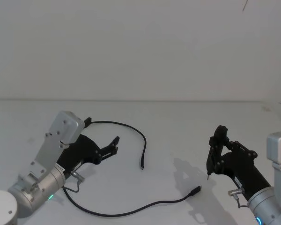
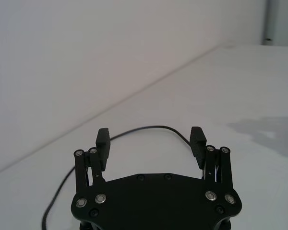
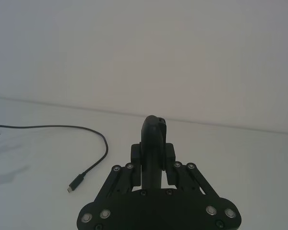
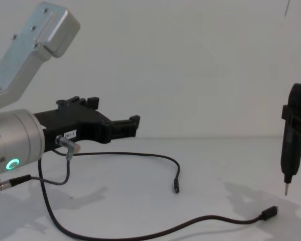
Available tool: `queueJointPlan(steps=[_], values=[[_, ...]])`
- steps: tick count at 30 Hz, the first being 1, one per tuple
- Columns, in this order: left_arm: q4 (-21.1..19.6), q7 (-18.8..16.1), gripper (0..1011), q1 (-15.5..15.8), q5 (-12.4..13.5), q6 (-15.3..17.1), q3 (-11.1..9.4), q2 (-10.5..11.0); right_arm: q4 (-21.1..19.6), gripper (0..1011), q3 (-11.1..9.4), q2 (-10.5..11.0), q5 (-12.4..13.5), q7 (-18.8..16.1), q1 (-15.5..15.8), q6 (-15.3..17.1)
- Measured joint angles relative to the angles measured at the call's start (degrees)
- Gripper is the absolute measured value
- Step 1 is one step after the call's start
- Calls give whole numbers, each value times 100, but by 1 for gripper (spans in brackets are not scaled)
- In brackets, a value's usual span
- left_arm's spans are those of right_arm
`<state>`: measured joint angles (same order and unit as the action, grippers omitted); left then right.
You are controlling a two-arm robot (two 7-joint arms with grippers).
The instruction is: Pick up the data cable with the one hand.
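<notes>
thin black data cable (image 1: 144,140) snakes over the white counter (image 1: 187,126), seemingly one piece, small plugs at both ends. left gripper (image 2: 150,139) fingers released; right gripper (image 3: 153,158) fingers grasping a pen-like tool (image 4: 291,135).

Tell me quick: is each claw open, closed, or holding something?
Left gripper: open, holding nothing.
Right gripper: shut on a pen tool.

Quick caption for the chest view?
Left pincer open over the black cable; right pincer clamps a pen-like tool.
</notes>
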<state>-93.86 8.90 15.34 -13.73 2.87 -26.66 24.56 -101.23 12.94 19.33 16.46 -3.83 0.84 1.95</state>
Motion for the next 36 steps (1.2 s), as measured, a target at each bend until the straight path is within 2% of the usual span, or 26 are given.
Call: queueJointPlan(steps=[4,8,18,20,27,36], values=[[-28,264,1001,61,-83,105,-19,101,0,279,0,0,0,0,0,0],[-68,765,1001,179,-255,339,-60,267,0,279,0,0,0,0,0,0],[-95,1628,1001,465,-572,861,-192,528,0,279,0,0,0,0,0,0],[-88,1943,1001,586,-696,1087,-264,596,0,279,0,0,0,0,0,0],[-24,2507,1001,853,-899,1512,-442,694,0,279,0,0,0,0,0,0],[157,3293,1001,1317,-1137,2203,-804,731,0,279,0,0,0,0,0,0]])
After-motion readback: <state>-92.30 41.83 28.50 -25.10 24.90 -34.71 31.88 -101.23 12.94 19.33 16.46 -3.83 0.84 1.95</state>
